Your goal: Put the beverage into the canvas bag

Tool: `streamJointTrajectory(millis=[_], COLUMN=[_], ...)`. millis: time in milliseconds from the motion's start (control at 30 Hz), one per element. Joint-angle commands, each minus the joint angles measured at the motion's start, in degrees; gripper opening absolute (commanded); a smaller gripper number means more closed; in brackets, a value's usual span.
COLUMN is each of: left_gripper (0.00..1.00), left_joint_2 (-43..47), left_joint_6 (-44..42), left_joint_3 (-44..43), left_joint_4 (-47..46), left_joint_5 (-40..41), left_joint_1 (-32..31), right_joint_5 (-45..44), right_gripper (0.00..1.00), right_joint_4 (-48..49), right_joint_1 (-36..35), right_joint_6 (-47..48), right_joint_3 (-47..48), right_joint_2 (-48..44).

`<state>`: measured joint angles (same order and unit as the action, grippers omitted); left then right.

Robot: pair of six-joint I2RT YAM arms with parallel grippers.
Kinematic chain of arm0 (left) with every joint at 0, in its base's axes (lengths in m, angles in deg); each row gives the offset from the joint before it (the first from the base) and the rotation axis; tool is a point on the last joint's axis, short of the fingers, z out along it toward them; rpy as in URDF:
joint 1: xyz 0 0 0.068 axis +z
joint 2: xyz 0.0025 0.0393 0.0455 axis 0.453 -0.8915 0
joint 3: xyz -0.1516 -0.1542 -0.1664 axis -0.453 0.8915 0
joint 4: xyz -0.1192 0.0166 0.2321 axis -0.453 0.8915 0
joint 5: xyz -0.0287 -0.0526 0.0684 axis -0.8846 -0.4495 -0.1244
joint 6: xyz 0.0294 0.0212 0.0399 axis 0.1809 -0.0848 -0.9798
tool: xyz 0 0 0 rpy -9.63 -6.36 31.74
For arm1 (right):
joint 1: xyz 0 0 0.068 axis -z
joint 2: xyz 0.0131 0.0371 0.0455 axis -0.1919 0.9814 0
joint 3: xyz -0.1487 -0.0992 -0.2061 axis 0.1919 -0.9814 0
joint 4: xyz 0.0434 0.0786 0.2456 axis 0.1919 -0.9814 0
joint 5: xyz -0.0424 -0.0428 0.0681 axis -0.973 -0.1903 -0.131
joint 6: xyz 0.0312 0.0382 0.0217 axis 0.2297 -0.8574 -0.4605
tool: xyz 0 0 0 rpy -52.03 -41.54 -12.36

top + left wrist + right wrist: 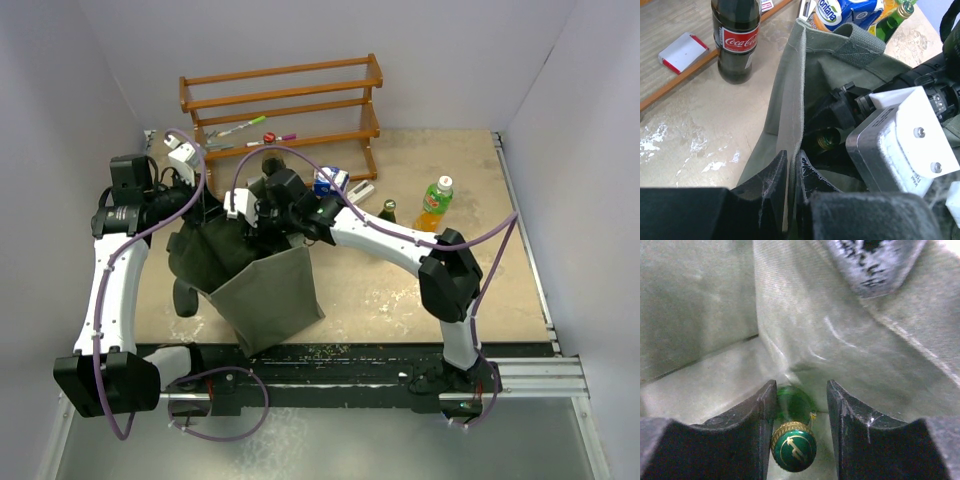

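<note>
Left hand [790,172] is clamped on the canvas bag [785,100] rim. The green glass bottle [794,440] is down inside the bag, and the right hand [801,390] is loose around its neck, with a gap showing. Glass should be heavy, slick and breakable, so I'd grab the neck under the cap.

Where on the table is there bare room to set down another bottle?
Bare: the strip of table between the canvas bag and the right edge, in front of the orange bottle. Crowded: between the bag and the wooden rack.
</note>
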<state>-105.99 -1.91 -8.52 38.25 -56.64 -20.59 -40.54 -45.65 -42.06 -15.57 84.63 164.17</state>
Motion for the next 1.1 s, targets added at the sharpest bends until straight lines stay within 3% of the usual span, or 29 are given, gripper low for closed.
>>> streamJointTrajectory(millis=[0,333,1067], left_gripper=[0.15,0.15,0.09], left_joint_2=[0.1,0.5,1.2], left_joint_6=[-1.0,-0.6,0.5], left_joint_3=[0.9,0.6,-0.3], left_joint_4=[0.7,0.5,-0.1], left_joint_5=[-0.2,0.4,2.8], left_joint_1=[0.0,-0.1,-0.1], right_joint_5=[-3.6,-5.2,0.3], right_gripper=[0.49,0.70,0.75], right_joint_4=[2.2,0.1,-6.3], right_joint_1=[0.7,0.6,0.6], right_joint_6=[1.2,0.3,-5.7], right_joint_3=[3.9,7.3,12.8], right_joint_2=[-4.1,-5.2,-16.5])
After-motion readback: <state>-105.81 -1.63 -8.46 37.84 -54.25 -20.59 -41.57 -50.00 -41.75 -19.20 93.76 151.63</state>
